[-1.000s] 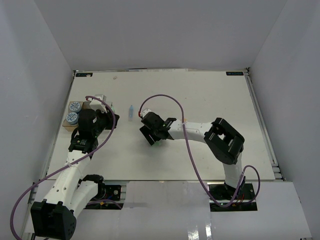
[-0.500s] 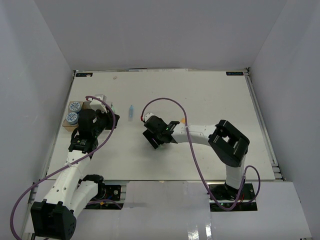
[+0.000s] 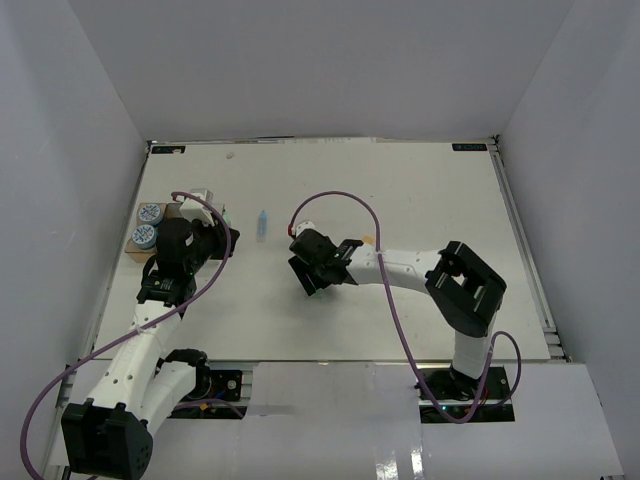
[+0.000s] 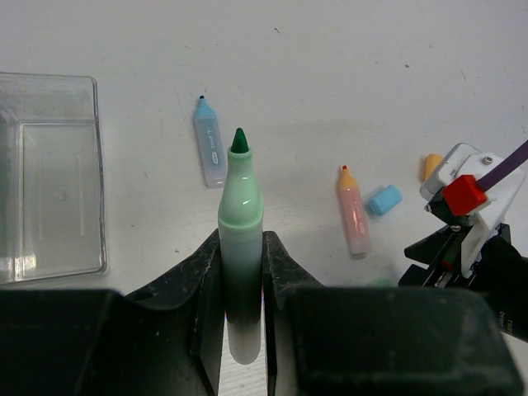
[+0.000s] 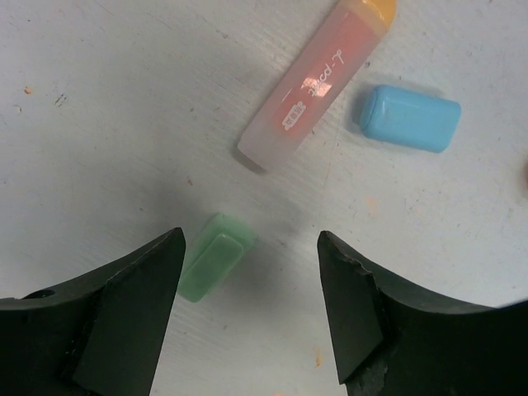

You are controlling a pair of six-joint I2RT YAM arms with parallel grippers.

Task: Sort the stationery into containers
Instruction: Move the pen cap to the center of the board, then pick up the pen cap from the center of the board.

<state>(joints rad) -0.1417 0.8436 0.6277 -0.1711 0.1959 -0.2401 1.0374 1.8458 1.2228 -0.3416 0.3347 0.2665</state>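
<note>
The left gripper (image 4: 242, 285) is squeezing tight on a green marker (image 4: 240, 216). The marker is smooth, round plastic. Its body is pale mint and its pointy tip is dark green. It is sticking straight out from between the two black fingers.

A clear bin (image 4: 99, 173) is sitting on the white table (image 4: 346, 66), off to one side of the marker. It is a box shape with shiny see-through walls and rounded corners. A blue marker (image 4: 209, 142) is lying flat just beside the bin.

The right gripper (image 5: 250, 272) is hanging over the table with its jaws spread wide, holding nothing. A little green cap (image 5: 213, 256) is lying between its dark, scuffed fingers, close to one of them. The cap is chunky with soft edges. A pink marker (image 5: 318, 78) with an orange end is lying near it, frosty and tube-shaped. A stubby blue cap (image 5: 410, 117) is resting beside the pink marker, not touching it.

Far on the left side of the table, two round rolls (image 3: 148, 213) with a blue-and-white pattern are sitting at the tan bin (image 3: 134, 254). They are probably inside it, but they are too small in the top view to be sure.
</note>
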